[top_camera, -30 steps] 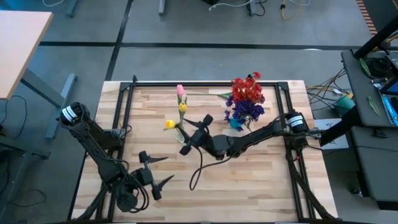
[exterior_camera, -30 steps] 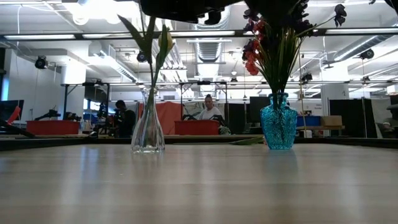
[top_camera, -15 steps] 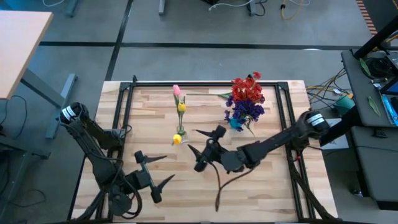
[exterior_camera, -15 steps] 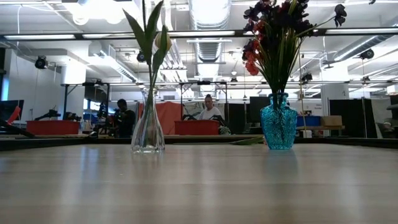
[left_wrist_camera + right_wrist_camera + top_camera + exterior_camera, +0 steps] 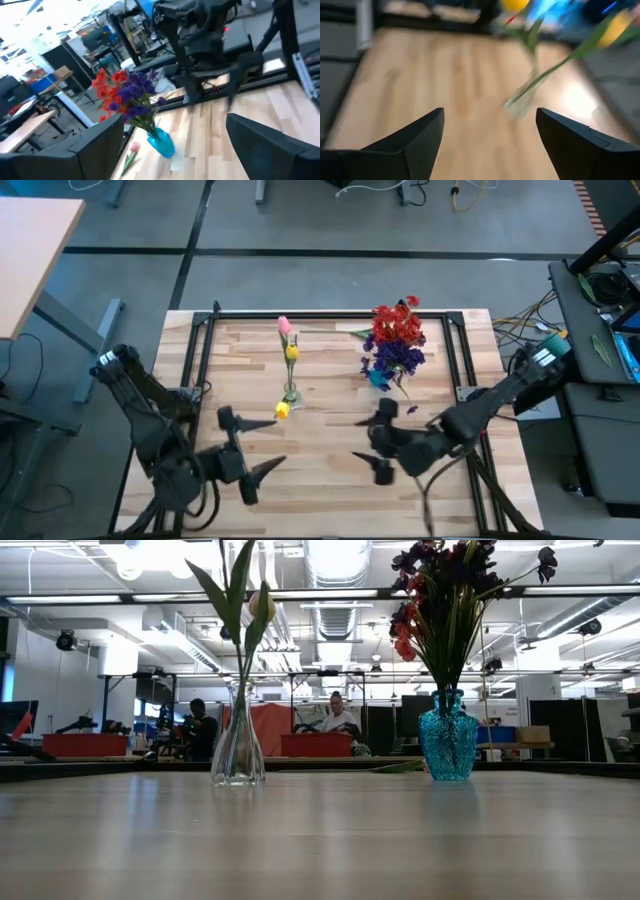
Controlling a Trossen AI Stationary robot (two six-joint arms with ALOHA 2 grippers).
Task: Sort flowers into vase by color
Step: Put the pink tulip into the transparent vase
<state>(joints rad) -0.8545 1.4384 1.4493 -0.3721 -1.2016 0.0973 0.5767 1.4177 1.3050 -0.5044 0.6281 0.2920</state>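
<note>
With the yellow and pink tulips [image 5: 288, 352] seated in the clear vase [image 5: 290, 393] at 11 o'clock of the empty, part-open right gripper [image 5: 377, 442], and the left gripper [image 5: 247, 455] open and empty at 7 o'clock, the sorting is judged nearly finished, so any retreat is best kept clear of the stems.

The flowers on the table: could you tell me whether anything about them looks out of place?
One pink tulip lies flat on the table behind the clear vase instead of standing in it. The blue vase mixes red and purple sprays.

Two people [image 5: 336, 720] beyond the wooden table [image 5: 330, 480]
</note>
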